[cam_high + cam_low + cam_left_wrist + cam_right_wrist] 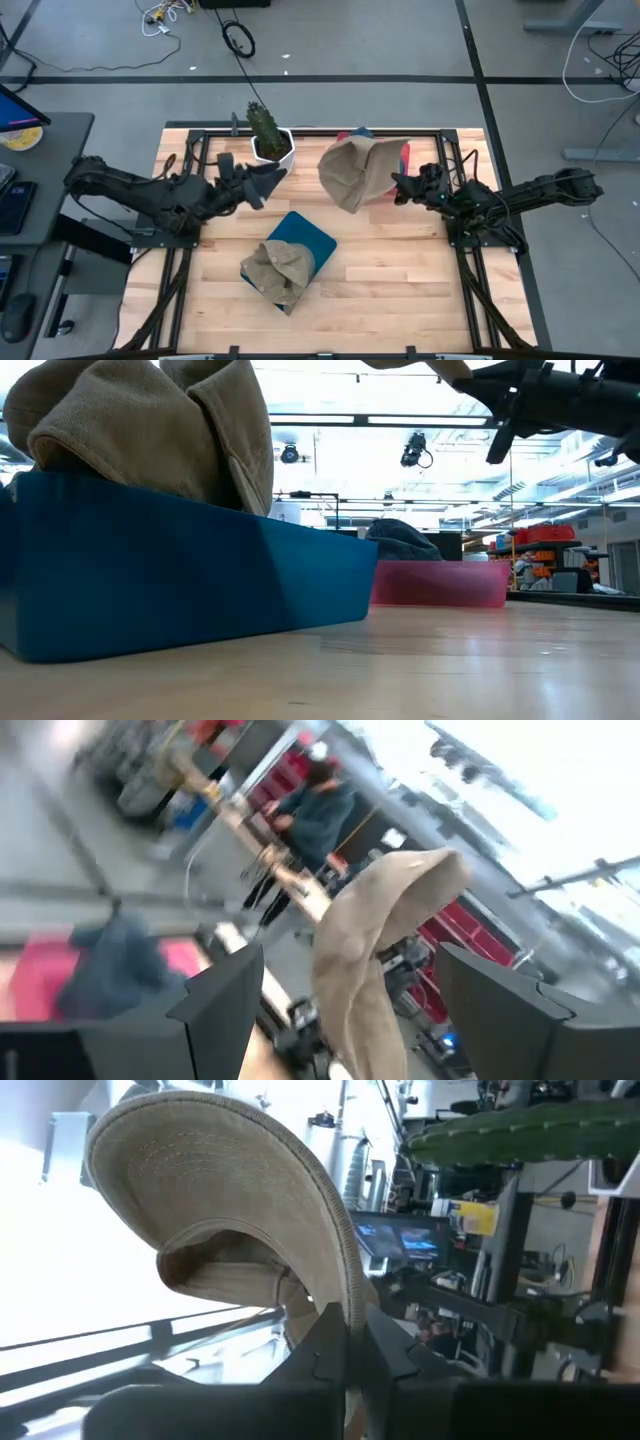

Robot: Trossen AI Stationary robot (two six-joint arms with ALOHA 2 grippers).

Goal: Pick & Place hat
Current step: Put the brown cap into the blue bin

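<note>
My right gripper [398, 187] is shut on a tan brimmed hat [355, 172] held in the air over a pink tray [404, 157] at the table's far side. A dark grey-blue hat [400, 540] lies in that tray [440, 585]. A second tan hat [278, 270] rests on a blue box [312, 240] near the table's middle. My left gripper [268, 180] is open and empty, to the left of the held hat and pointing at it; the hat shows between its fingers in the left wrist view [370, 950]. My right gripper pinches the hat's brim at its edge [352, 1295] between its two fingers. The fingers come level from the table's right side. The hat is lifted clear of the table and tray, and its crown [220, 1270] and the rest of the brim spread out beyond the fingertips.
A cactus in a white pot [268, 135] stands at the far edge, just behind my left gripper. The blue box [180, 580] with its hat [150, 430] fills the low view's left. Bare wood lies on the table's near right.
</note>
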